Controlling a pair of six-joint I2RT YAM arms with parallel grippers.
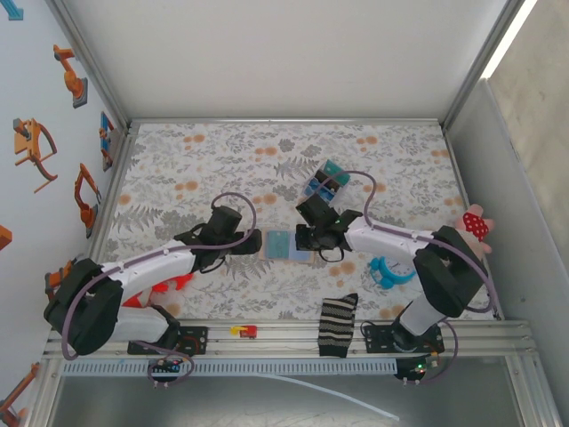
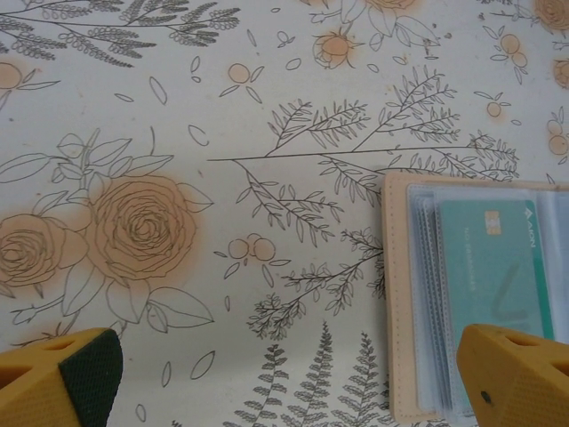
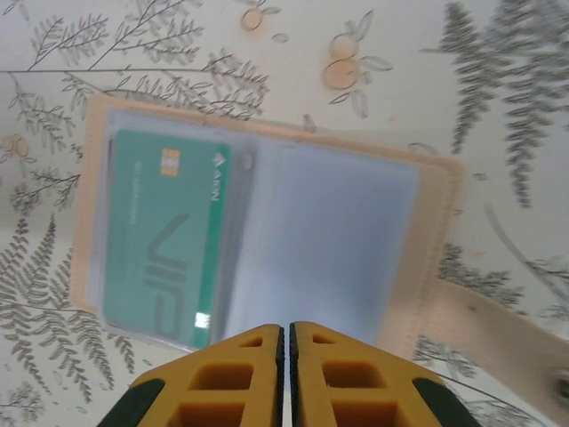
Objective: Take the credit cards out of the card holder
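Card holder (image 1: 289, 245), a flat tan-beige folding wallet, lies open mid-table with a teal card (image 3: 160, 236) in a clear sleeve. Right gripper (image 3: 286, 374) at its right edge, yellow fingers pressed together. Left gripper (image 2: 289, 374) spread wide, just left. Floral tablecloth (image 1: 178, 178) underneath.

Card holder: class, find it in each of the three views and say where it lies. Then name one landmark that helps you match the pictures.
Top external: the card holder lies open at mid-table.
Left wrist: at the right edge, lower half, cut off by the frame.
Right wrist: centre of the picture, both panels showing.
Shared landmark: the teal card in one panel, seen in both wrist views.
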